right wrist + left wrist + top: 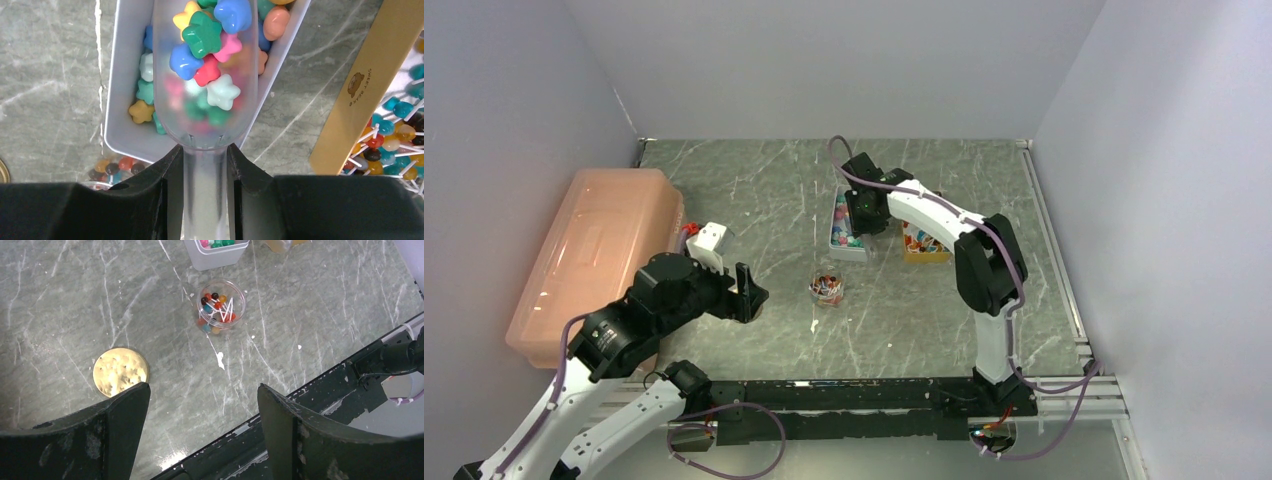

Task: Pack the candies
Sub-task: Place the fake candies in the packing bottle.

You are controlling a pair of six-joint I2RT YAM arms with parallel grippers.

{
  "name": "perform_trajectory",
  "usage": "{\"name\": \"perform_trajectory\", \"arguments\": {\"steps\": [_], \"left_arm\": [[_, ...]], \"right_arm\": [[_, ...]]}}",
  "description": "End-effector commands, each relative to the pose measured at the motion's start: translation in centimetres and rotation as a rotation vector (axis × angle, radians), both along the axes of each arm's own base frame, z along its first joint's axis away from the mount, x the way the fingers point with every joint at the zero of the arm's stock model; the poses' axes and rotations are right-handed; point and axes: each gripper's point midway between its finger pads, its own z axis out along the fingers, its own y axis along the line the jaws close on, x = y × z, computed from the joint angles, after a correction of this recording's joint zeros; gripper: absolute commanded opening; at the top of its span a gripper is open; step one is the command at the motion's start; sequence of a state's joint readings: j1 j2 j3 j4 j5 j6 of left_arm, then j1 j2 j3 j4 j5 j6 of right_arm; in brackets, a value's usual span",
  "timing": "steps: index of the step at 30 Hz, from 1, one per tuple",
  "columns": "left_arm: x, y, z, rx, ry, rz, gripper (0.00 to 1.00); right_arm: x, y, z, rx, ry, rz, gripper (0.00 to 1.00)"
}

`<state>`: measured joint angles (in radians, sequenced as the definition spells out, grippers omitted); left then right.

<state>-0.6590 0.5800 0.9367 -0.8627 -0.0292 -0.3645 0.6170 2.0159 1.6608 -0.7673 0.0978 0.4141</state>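
— Candies [205, 45] look light, hard and slick. Pinch them singly?
— No, they'd likely skitter. Right hand [205, 165] is clamped narrowly on the handle of the clear scoop [205, 125], a heap riding in its bowl above the white tray [117, 125] holding the rest. Hold it level. Left hand [204, 405] gapes wide, empty, above the surface [310, 315] near a gold lid [120, 371].

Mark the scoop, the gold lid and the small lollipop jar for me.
scoop [205, 150], right wrist view, bare neck above the handle.
gold lid [120, 371], left wrist view, centre of its top.
lollipop jar [243, 300], left wrist view, right side of its rim.
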Motion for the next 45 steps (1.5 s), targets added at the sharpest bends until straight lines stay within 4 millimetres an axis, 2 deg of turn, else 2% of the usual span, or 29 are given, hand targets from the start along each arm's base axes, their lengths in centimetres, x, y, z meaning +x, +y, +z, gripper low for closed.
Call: {"name": "perform_trajectory", "arguments": {"steps": [1, 11, 17, 32, 39, 45], "left_arm": [[0.3, -0.1, 0.4, -0.012, -0.005, 0.020, 0.84], [0.4, 0.0, 0.4, -0.009, -0.003, 0.025, 0.84], [0.5, 0.1, 0.4, -0.006, -0.003, 0.035, 0.84], [1.0, 0.1, -0.1, 0.018, 0.015, 0.052, 0.84], [1.2, 0.0, -0.4, 0.030, 0.026, 0.054, 0.84], [1.2, 0.1, -0.5, 0.032, 0.028, 0.060, 0.84]], "right_arm": [[1.1, 1.1, 4.4, 0.066, -0.166, 0.048, 0.00], [-0.2, 1.0, 6.7, 0.054, -0.269, 0.120, 0.00], [-2.1, 0.6, 8.4, 0.024, -0.333, 0.164, 0.00], [-10.7, -0.5, 10.3, 0.080, -0.356, 0.384, 0.00], [-14.6, -0.6, 9.7, 0.126, -0.277, 0.495, 0.00], [-17.0, -0.7, 8.9, 0.110, -0.205, 0.568, 0.00]]}}
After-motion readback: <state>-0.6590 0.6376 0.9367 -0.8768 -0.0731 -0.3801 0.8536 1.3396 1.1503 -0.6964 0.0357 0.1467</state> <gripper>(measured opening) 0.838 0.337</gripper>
